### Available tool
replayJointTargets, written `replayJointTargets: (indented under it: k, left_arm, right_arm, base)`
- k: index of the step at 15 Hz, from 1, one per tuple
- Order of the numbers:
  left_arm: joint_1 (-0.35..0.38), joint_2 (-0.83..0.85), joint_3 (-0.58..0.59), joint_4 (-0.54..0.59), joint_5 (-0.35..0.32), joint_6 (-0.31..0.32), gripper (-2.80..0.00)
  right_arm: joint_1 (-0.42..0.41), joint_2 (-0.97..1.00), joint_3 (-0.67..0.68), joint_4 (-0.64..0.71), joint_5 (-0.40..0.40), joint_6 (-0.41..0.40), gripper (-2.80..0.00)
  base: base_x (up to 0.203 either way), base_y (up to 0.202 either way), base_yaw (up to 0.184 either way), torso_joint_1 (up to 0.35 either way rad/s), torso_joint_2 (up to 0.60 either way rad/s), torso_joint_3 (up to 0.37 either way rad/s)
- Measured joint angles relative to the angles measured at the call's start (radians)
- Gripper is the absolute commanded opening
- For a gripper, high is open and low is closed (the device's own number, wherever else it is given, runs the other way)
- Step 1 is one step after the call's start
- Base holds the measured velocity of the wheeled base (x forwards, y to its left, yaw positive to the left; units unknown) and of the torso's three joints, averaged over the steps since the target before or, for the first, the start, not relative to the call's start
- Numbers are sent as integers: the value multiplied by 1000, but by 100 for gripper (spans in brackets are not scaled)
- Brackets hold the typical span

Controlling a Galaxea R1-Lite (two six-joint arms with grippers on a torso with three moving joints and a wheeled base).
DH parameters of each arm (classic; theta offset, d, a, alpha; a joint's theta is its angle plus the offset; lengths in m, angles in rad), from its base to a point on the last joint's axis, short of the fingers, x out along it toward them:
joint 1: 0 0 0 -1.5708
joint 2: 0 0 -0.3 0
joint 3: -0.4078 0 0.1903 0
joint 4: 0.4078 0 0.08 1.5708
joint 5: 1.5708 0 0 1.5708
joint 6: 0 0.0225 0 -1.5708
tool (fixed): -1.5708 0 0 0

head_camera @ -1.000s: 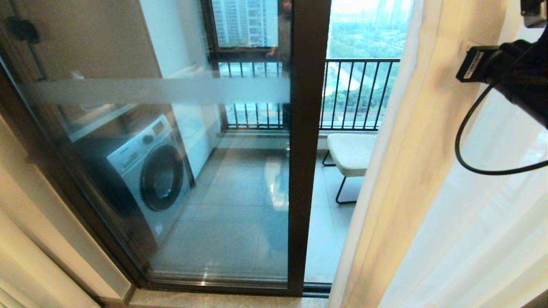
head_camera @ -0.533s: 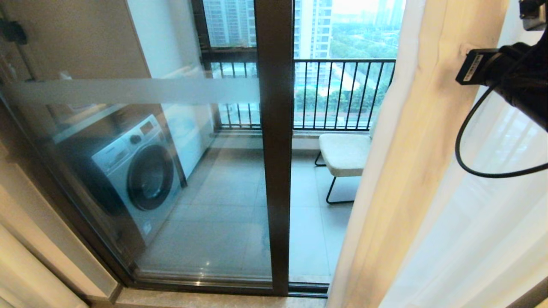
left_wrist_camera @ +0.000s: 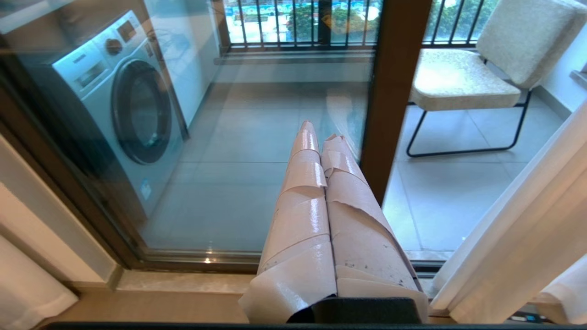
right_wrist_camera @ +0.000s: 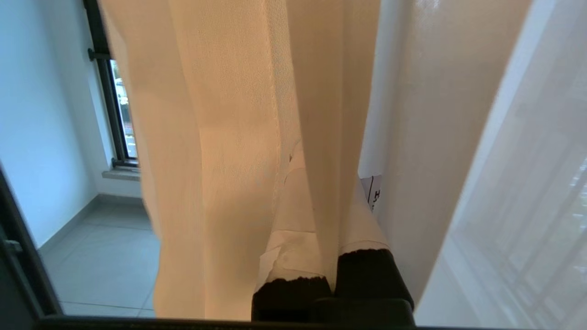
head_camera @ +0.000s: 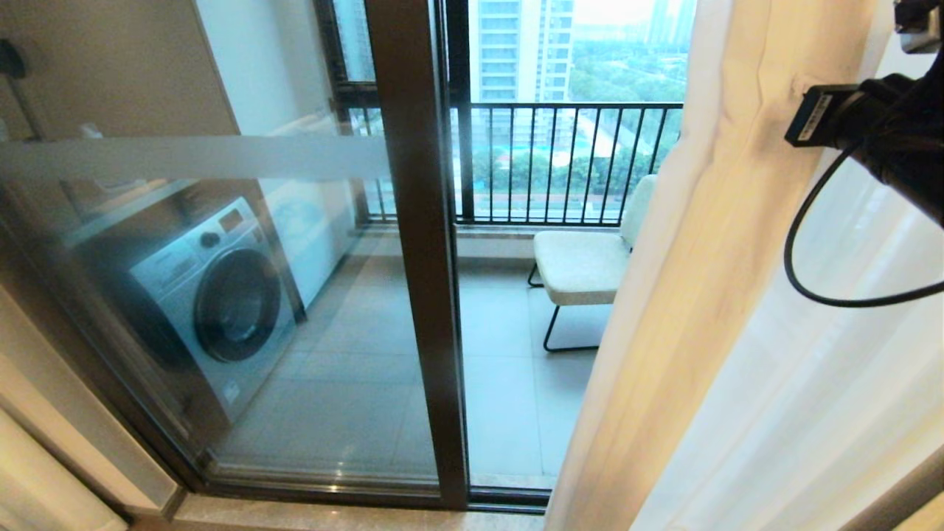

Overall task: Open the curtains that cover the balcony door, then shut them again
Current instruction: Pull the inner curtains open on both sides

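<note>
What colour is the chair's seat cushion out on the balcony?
Cream, with a speckled texture; the chair rests on a thin black frame. It shows best in the left wrist view.

Door glass (head_camera: 310,310) blocks fwd; curtains (head_camera: 700,310) crowd right.

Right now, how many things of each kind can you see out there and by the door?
Washing machine: 1
Chair: 1
Curtain layers, cream curtain and sheer curtain: 2
Grippers, left gripper and right gripper: 2
Total: 6
</note>
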Motion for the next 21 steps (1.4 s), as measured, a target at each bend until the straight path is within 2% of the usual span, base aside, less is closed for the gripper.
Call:
replayJointTargets:
  k: [21]
  left_arm:
    - [0,0,0,0,-1,0,-280]
  right_arm:
    - [-3,0,1,-1,-1,0,-280]
  base:
    - [0,-190,1,2,3,1]
